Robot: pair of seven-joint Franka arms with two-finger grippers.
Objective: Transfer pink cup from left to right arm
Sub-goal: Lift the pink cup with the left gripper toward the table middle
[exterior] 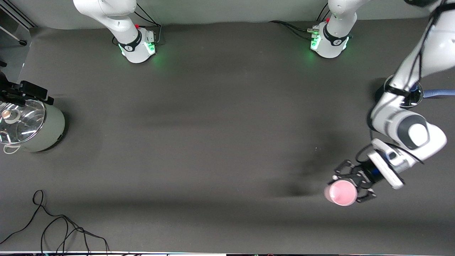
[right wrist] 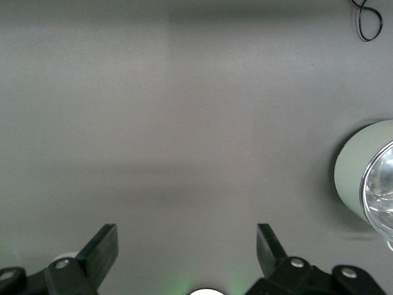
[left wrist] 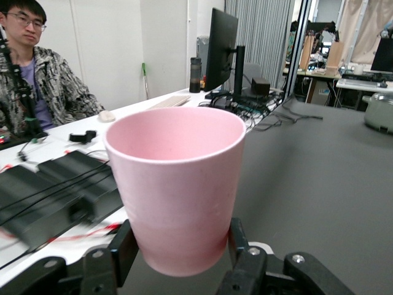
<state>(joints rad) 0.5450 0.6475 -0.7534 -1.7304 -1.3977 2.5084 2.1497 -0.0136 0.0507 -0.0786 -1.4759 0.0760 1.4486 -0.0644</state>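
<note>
Above the table's left-arm end, the left gripper (exterior: 350,185) clamps the empty, upright pink cup (exterior: 342,192); the right gripper (right wrist: 187,252) gapes.

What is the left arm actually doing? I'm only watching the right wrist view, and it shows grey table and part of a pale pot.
Observer: The left pincer is shut on a pink cup, upright, rim up, over the table, at the left arm's end.
Operator: Is anything in the cup?
Observer: Nothing shows inside it in the left wrist view.
Operator: And the pincer on my screen?
Observer: That is the right pincer, open and holding nothing, over the table by the pale green pot.
Operator: Does that pot have a lid?
Observer: Yes, a glass lid with a knob.
</note>
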